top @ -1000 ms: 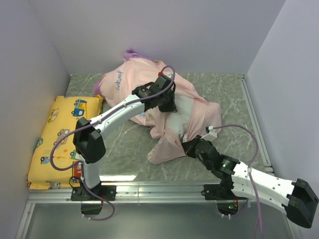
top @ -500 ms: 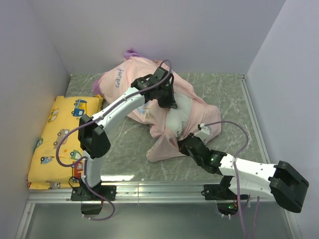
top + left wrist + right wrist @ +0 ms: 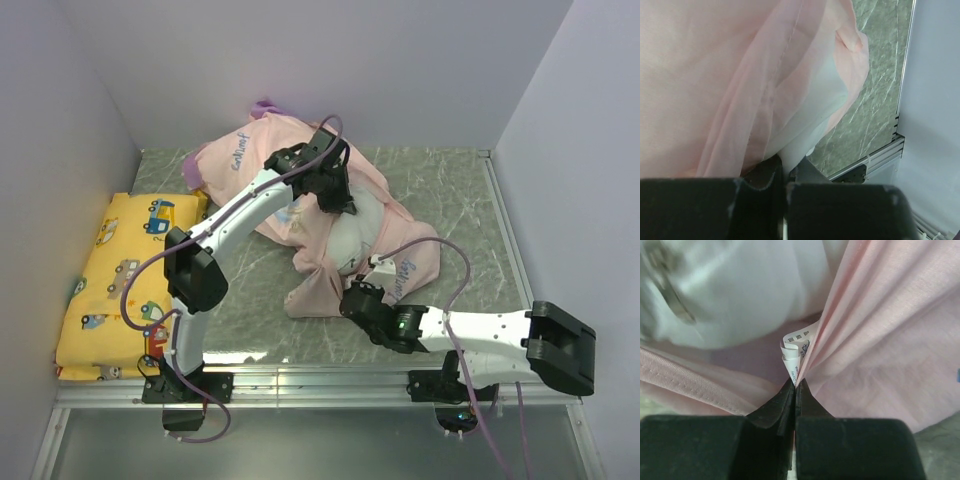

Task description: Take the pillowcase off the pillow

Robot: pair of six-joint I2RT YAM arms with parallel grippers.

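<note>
- The pillow lies mid-table and is mostly inside the pillowcase, with only a white bulge bared at the near opening. If both are dragged together, they will just slide across the table and nothing comes off.
- The pillowcase is bunched around that bulge. A pull against a tight fold could jam the cloth on the pillow instead of peeling it.
- The left gripper is pressed together on what looks like the white pillow. Thin pink cloth may be caught as well, but the view is too close to be sure. If it is, that pinch would hold the pillowcase on.
- The right gripper is pinched on a pink fold, and thin cloth could slip out under a hard tug.
- A small printed label sits right at those jaws. If it belongs to the pillow, pulling would haul the pillow along too.
</note>
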